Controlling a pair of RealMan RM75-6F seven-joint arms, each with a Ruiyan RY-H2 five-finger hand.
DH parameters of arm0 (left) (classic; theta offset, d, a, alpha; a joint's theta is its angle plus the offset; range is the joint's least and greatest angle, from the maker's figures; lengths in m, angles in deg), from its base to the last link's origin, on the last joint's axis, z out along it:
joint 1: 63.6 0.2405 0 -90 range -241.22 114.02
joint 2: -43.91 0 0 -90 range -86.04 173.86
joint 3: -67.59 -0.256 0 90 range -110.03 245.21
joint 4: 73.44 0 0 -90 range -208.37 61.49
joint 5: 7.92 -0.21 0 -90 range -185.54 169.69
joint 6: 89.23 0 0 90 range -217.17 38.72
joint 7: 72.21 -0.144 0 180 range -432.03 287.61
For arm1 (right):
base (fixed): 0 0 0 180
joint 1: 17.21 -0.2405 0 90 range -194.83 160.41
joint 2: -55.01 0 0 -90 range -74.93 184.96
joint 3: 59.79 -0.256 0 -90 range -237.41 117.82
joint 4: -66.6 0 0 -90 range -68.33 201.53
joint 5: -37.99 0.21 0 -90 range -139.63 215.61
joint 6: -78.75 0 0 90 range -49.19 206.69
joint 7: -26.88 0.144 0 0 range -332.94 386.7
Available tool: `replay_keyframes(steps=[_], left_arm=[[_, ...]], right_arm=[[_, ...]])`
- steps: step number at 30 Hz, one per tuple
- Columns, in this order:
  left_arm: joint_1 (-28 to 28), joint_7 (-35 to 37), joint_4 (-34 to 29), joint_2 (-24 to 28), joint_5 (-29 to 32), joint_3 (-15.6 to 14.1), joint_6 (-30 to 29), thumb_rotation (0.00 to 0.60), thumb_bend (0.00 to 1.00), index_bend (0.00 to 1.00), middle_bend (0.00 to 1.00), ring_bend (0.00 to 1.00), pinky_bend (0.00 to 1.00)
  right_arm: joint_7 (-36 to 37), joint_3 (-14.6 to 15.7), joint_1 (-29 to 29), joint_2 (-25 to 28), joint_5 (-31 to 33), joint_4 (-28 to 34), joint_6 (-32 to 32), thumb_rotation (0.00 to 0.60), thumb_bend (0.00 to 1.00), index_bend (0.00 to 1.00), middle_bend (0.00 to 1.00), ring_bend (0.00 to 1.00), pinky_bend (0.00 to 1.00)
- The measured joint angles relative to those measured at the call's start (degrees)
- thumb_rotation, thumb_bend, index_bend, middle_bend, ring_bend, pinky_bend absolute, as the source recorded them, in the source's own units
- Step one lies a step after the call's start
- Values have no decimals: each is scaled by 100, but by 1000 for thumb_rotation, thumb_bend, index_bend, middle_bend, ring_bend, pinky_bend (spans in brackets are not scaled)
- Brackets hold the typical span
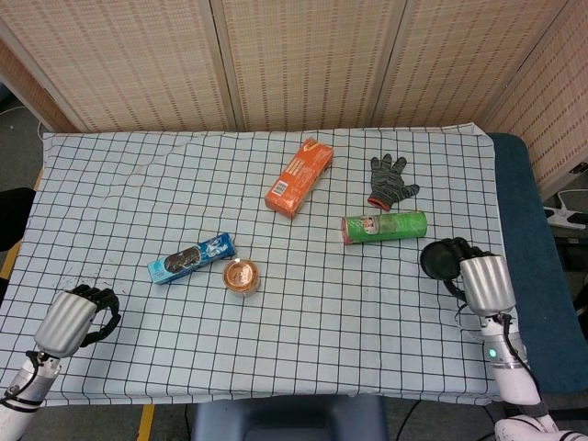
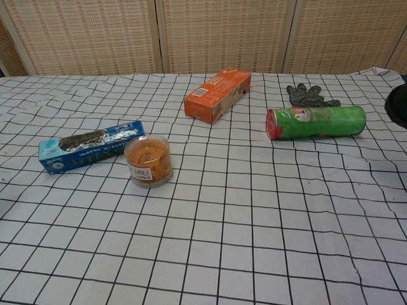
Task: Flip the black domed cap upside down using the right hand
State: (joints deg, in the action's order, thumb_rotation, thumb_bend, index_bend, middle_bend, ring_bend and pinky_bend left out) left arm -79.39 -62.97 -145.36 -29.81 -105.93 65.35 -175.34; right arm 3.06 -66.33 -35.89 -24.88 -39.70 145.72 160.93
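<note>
The black domed cap (image 1: pixel 440 260) is at the right side of the table, just below the green can's right end. My right hand (image 1: pixel 481 279) is beside it with its dark fingers (image 1: pixel 462 248) wrapped around the cap's right rim, gripping it. From above the cap reads as a dark round disc with a rim; I cannot tell which side faces up. In the chest view only a black sliver of the cap (image 2: pixel 399 105) shows at the right edge. My left hand (image 1: pixel 75 316) rests at the table's front left corner, fingers curled in on nothing.
A green can (image 1: pixel 384 227) lies on its side left of the cap, with a grey glove (image 1: pixel 390 179) behind it. An orange box (image 1: pixel 299 176), a blue biscuit pack (image 1: pixel 192 257) and a small orange-lidded tub (image 1: pixel 242 277) sit mid-table. The table's right edge (image 1: pixel 503 230) is close to my right hand.
</note>
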Motion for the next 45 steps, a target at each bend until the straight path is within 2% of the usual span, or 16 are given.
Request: replay_keyframes(steps=[1,4,8,11,16,18,21,24,28,31,33,40,42,45], left_arm=[[0,-9,-7,1,-1,0,0,600,590,343,533,562,523],[0,0,-3,-4,-18,3,-27,600,590,343,533,563,523],[-3,-8,8,-10,-10,-1,-4,600,590,343,533,563,523],[-3,-20,7,-9,-17,-10,3,600,590,343,533,562,523],[8,-10,0,-2,-46,-15,-48,600,588,343,533,562,523],[10,7,2,2,-36,-14,-43,600,587,343,533,562,524],[12,29,-5,11,-17,-11,-34,600,588,343,534,563,525],[5,73,-6,17,-7,-5,-22,600,588,343,534,563,524],[0,52,2,12,-29,-12,-24,600,588,343,533,563,524],[-4,33,4,7,-20,-14,-1,600,588,343,533,563,524],[-2,26,2,6,-11,-12,3,600,587,343,533,562,524],[5,17,4,5,-26,-16,-17,600,587,343,534,562,524],[5,15,5,3,-27,-16,-22,600,587,343,533,562,524],[-4,4,14,-8,-14,-13,13,600,587,343,533,562,524]], right_arm=[[-577,-31,-3,74,346,162,-148,600,217,700,644,557,742],[-1648,-63,-12,157,899,386,-326,600,214,723,660,574,754],[-2182,-60,-33,220,832,673,-361,600,214,755,684,596,779],[-1938,-30,-67,292,411,1055,-352,600,214,758,689,599,781],[-895,15,-135,416,-659,1976,-245,600,214,764,695,607,789],[-706,24,-136,438,-866,2183,-244,600,215,764,696,607,789],[-791,41,-120,448,-754,2153,-350,600,215,765,697,608,790],[-1095,40,-105,402,-127,1872,-539,600,217,769,700,611,791],[-1530,-10,-122,222,955,1175,-789,600,218,770,701,611,792],[-1518,-52,-155,159,1249,879,-834,600,218,771,702,611,792],[-1389,-71,-175,146,1150,929,-808,600,218,771,702,611,792],[-260,-69,-196,137,-249,1309,-558,600,218,771,702,611,792],[-145,-41,-184,136,-353,1289,-595,600,217,771,702,611,792],[-243,22,-152,119,-104,1157,-737,600,217,766,702,611,792]])
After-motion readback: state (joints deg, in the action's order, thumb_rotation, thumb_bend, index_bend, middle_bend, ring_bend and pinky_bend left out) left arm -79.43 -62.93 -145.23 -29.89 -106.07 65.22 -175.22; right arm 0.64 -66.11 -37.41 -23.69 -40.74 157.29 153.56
